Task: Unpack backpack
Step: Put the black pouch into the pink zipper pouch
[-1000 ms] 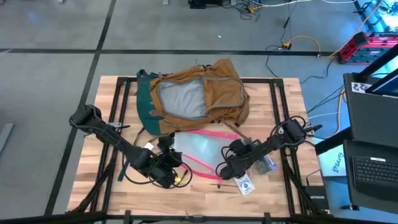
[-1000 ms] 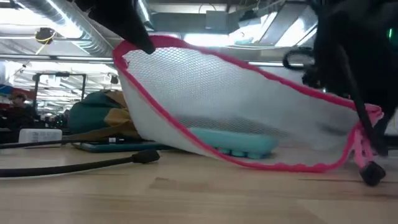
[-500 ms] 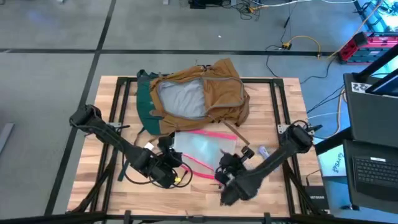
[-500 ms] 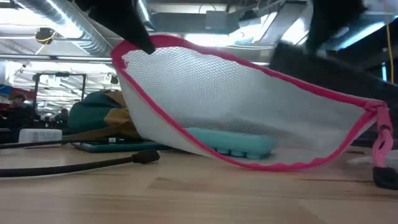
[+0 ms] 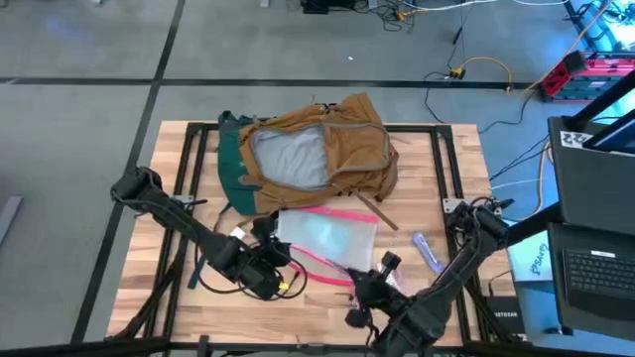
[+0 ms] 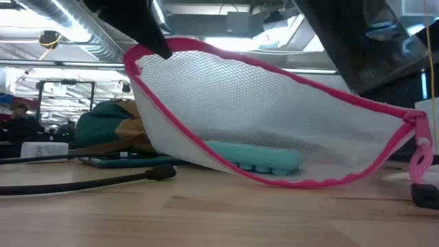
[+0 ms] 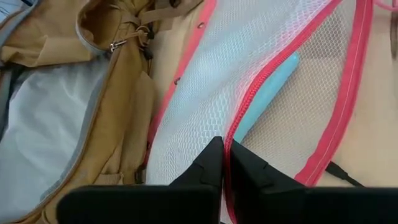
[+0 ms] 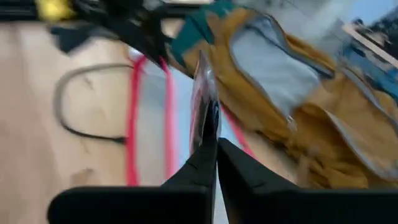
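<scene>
The left gripper (image 7: 222,163) has its jaws clamped on the pink edge of the pouch (image 5: 327,236), lifting that corner off the desk (image 5: 159,283). Inside the pouch lies a flat teal thing (image 6: 254,158). The right gripper (image 8: 211,140), at the desk's front edge just beyond the pouch's other end, has its jaws closed on a thin flat card (image 8: 203,87). The backpack (image 5: 317,154) lies open behind the pouch, touching its back edge, its grey lining up. A small purple thing (image 5: 425,250) lies right of the pouch.
</scene>
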Available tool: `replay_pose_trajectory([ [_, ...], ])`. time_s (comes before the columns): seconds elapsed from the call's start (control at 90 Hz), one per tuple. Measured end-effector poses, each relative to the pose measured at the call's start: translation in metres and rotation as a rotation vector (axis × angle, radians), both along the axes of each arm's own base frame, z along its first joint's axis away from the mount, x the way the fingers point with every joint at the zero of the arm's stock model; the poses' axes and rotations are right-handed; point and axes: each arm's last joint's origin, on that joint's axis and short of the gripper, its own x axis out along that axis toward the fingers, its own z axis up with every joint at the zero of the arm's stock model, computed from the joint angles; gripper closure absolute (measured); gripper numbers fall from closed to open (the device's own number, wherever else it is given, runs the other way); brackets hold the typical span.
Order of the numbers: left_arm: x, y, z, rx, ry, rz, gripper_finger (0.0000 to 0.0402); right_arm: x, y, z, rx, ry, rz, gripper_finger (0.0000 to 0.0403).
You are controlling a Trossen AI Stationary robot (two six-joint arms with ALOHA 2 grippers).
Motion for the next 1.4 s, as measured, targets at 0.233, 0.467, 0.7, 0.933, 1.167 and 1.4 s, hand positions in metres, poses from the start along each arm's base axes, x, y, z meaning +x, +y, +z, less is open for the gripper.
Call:
replay_pose_trajectory([
  [0.233, 0.0, 0.0, 0.0, -0.001, -0.002, 0.001, 0.0402, 0.026, 0.028, -0.003, 0.055, -0.089, 0.217, 0.0403],
  [0.467, 0.0, 0.0, 0.0, -0.002, -0.003, 0.001, 0.0402, 0.039, 0.029, -0.034, 0.0, -0.06, 0.32, 0.0403],
  [0.7, 0.001, 0.0, 0.0, -0.005, -0.008, 0.001, 0.0402, 0.058, -0.001, -0.084, -0.075, 0.085, 0.316, 0.0403],
  [0.933, 0.001, -0.001, 0.0, -0.016, -0.002, -0.005, 0.0402, 0.074, -0.025, -0.099, -0.149, 0.17, 0.296, 0.0403],
  [1.167, 0.001, -0.001, 0.0, -0.017, 0.0, -0.006, 0.0402, 0.08, -0.026, -0.085, -0.243, 0.179, 0.3, 0.0403],
  [1.4, 0.001, -0.001, 0.0, -0.021, -0.002, -0.005, 0.0402, 0.088, -0.048, -0.088, -0.289, 0.257, 0.246, 0.0403],
])
